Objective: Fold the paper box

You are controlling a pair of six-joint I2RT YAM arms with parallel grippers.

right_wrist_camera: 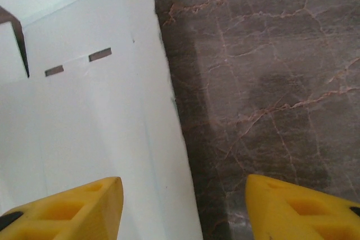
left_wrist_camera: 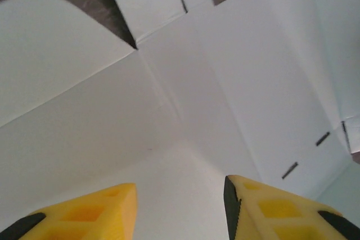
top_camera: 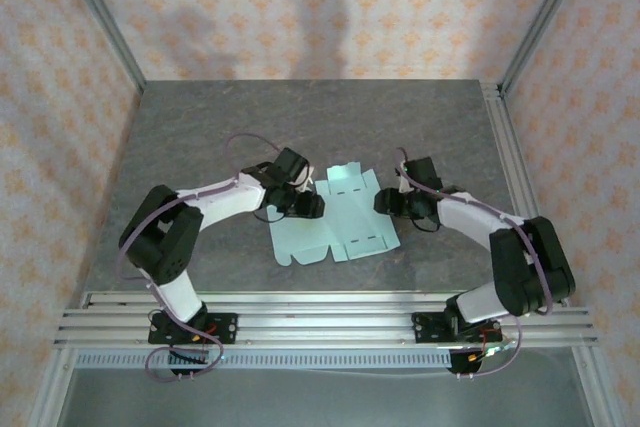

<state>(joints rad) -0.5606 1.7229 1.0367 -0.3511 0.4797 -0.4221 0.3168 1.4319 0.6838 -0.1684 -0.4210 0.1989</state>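
The paper box is a flat pale mint die-cut sheet lying on the table between the two arms, its flaps spread out. My left gripper sits low over the sheet's left part. In the left wrist view its yellow fingers stand apart over the creased card, with card showing in the gap. My right gripper is at the sheet's right edge. In the right wrist view it is open, one finger over the card and the other over bare table.
The grey marbled table stretches behind and to both sides of the sheet. Aluminium rails carry the arm bases along the near edge. A metal rail runs along the table's right side, and patterned walls enclose the table.
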